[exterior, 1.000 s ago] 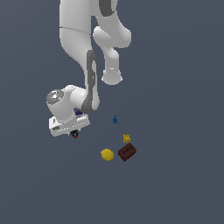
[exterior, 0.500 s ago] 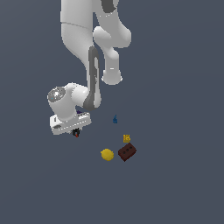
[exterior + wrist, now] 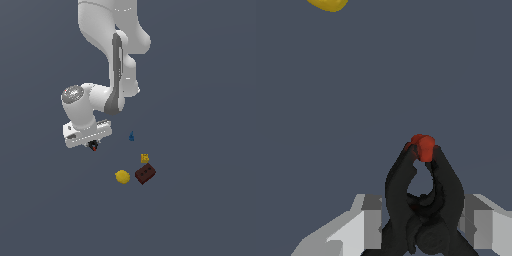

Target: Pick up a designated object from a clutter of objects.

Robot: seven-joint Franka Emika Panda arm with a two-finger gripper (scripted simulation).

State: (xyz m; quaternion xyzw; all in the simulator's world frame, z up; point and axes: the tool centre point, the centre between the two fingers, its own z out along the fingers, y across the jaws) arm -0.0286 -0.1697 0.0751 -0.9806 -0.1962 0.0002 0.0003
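The designated object (image 3: 93,146) is a small black thing with splayed arms and a red tip, and it sits under the white hand at the exterior view's left. My gripper (image 3: 92,143) is shut on it. The wrist view shows the black prongs (image 3: 423,195) meeting at the red tip (image 3: 422,146), clamped between my grey fingers (image 3: 367,225). My gripper (image 3: 423,227) holds its base. The rest of the clutter lies apart, toward the exterior view's right.
A blue cone-like piece (image 3: 132,136) stands to the right of the hand. Further on lie a small yellow block (image 3: 145,158), a brown brick (image 3: 145,174) and a yellow ball (image 3: 122,176). The ball's edge (image 3: 328,4) also shows in the wrist view.
The hand has shifted slightly up and toward the exterior view's right with the black pronged thing in it. The other pieces have not moved.
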